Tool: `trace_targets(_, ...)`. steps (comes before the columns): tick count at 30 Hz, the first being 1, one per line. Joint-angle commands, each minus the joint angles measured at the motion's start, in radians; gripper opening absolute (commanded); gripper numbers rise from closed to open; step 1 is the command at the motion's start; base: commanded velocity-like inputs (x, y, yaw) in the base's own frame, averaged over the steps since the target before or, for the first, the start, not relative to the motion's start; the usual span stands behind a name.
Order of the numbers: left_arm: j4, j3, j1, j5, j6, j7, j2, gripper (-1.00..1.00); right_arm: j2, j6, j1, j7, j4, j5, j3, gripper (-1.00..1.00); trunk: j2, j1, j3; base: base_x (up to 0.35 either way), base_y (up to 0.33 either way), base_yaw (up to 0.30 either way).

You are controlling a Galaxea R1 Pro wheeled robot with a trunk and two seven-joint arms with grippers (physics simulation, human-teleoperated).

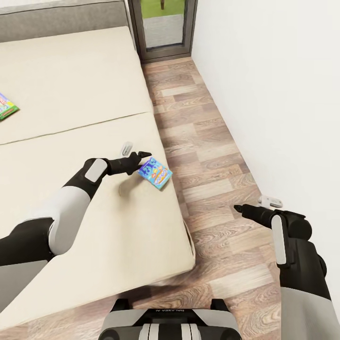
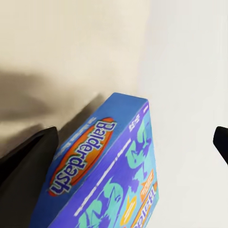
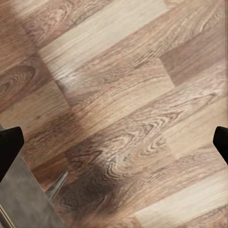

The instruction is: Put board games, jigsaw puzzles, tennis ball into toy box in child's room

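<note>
The bed (image 1: 85, 141) spreads wide under and behind the left claw (image 1: 141, 158), its long edge running just beyond the fingertips; past that edge lies the plank floor (image 1: 208, 141), a bare strip bounded by the white wall (image 1: 274, 94) and ending at a glass door (image 1: 163, 28). The right claw (image 1: 242, 208) hangs released over that floor, well apart from the bed, its fingers spread with nothing between them. A second board game (image 1: 7, 107) lies far back across the mattress from the left claw. The small blue game (image 1: 155, 173) sits at the left claw's tips, tilted and seemingly raised over the bed's edge; in the wrist view one finger (image 2: 26, 171) presses its side while the other stands apart, so whether the claw is truly clenched on it I cannot tell. The step looks like lifting this box off the bed. Doing it well means squaring both fingers on the box's thin sides before rising, since a corner hold could let it slip to the floor; the floor strip gives room to back away.
</note>
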Motion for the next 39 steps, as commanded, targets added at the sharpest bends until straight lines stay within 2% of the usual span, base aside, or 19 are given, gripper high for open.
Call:
trace_targets(1,0.001,0.004,0.003,-0.01,0.006,-0.001,0.0,1.0,0.0,0.004,-0.001,0.001,-0.001,-0.004,-0.001,1.0,0.0,0.0,-0.001,0.0,0.0,-0.046)
trace_targets(29,0.0,0.006,0.018,-0.009,0.005,-0.004,0.002,1.0,0.001,0.004,-0.001,0.001,-0.001,-0.004,0.0,1.0,0.0,0.0,-0.001,0.0,0.0,-0.014)
trace_targets(39,-0.001,0.007,0.02,-0.009,0.004,-0.004,0.003,1.0,0.002,0.004,-0.001,0.001,-0.001,-0.004,0.002,1.0,0.0,0.0,-0.001,0.0,0.0,-0.12)
